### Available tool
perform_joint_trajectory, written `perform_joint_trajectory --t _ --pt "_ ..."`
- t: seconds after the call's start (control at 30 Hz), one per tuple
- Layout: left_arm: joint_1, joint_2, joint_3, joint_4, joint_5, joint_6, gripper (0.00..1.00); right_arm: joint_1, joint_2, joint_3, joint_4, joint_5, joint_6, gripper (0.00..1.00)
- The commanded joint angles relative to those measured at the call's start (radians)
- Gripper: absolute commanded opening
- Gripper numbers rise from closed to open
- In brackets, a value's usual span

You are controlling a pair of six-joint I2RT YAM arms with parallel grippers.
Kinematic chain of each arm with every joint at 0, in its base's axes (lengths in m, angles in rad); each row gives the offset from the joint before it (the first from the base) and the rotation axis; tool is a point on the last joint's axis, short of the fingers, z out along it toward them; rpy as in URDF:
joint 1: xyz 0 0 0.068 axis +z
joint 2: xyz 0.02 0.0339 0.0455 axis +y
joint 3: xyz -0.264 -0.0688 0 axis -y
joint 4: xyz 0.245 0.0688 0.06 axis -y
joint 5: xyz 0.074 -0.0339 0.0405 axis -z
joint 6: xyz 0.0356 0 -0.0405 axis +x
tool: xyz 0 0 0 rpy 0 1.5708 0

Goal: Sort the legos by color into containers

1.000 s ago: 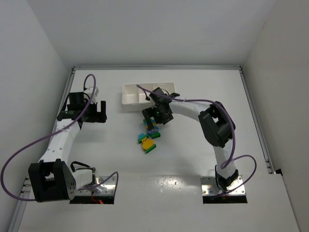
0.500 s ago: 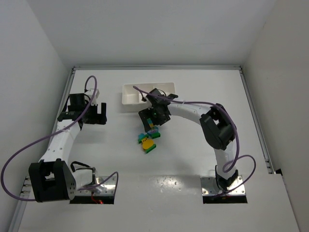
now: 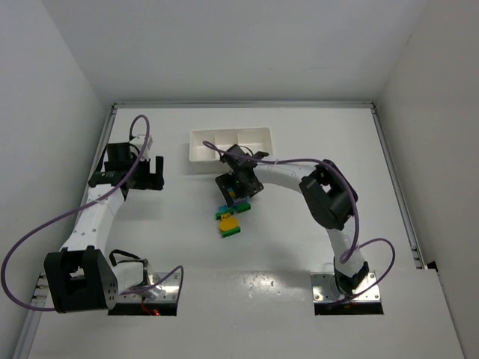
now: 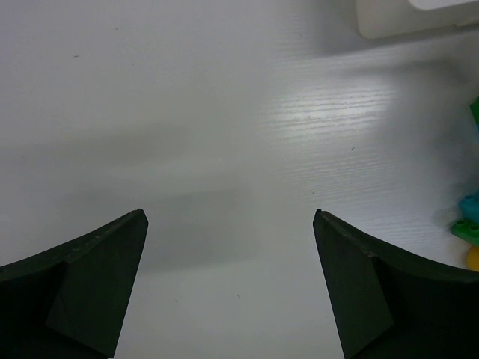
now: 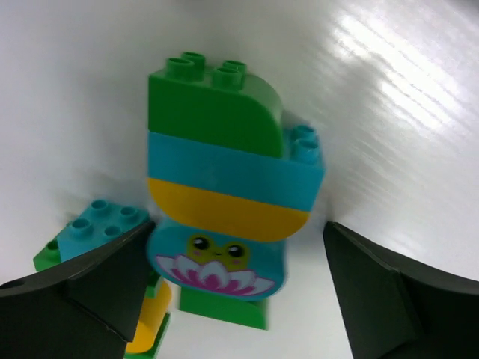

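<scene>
1. We are looking at the table [image 3: 299, 247] first. All the legos [image 3: 230, 217] we can find are lying on it in one small cluster, near the tray [image 3: 196, 153] and on its near side.
2. In the top view the three compartments of the tray are looking white and bare, so we are judging that no lego is sorted yet. The whole task is remaining: taking the bricks apart, then putting green, cyan and orange each in its own compartment.
3. The left gripper [image 3: 146, 173] is hanging over bare table, well apart from the cluster. In its wrist view the left gripper [image 4: 229, 224] is spread wide and is holding nothing. Only a tray corner [image 4: 404, 19] and a few legos [image 4: 468, 224] are showing at the right edge.
4. The right gripper [image 3: 238, 187] is down low at the far end of the cluster, between the tray and the legos. In its wrist view the right gripper [image 5: 238, 232] is released and wide apart, with one finger showing on each side of the stack [image 5: 224, 187]. We are not seeing any contact with the stack.
5. The stack is lying on the table with green, cyan, orange, a frog-printed cyan piece and green joined together.
6. A separate cyan brick [image 5: 101, 228] is sitting just beside the stack, close to the left finger.
</scene>
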Motion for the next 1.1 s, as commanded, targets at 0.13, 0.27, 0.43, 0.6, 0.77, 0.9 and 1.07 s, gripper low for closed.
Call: perform_joint_trajectory --t 0.13,0.27,0.43,0.6,0.77,0.9,1.07 --pt "0.002 -0.023 0.030 0.038 -0.003 -0.005 0.99 -0.008 -0.013 -0.126 0.071 0.109 0.008 0.80" --pt "0.002 -0.034 0.019 0.047 0.028 0.019 0.99 -0.008 -0.079 -0.224 0.181 0.109 -0.058 0.56" --pt "0.002 -0.081 -0.002 0.047 0.181 0.090 0.99 -0.017 -0.246 -0.418 0.320 0.059 -0.184 0.03" --pt "-0.007 -0.112 -0.011 0.001 0.563 0.221 0.99 -0.028 -0.450 -0.554 0.384 -0.042 -0.435 0.00" --pt "-0.151 -0.030 0.033 -0.039 0.736 0.251 0.99 -0.037 -0.651 -0.683 0.484 -0.179 -0.664 0.00" --pt "-0.234 0.142 0.122 -0.079 0.837 0.200 0.95 -0.025 -0.706 -0.718 0.564 -0.184 -0.700 0.00" --pt "-0.273 0.251 0.185 -0.030 0.934 0.085 0.93 -0.003 -0.706 -0.684 0.634 -0.124 -0.690 0.00"
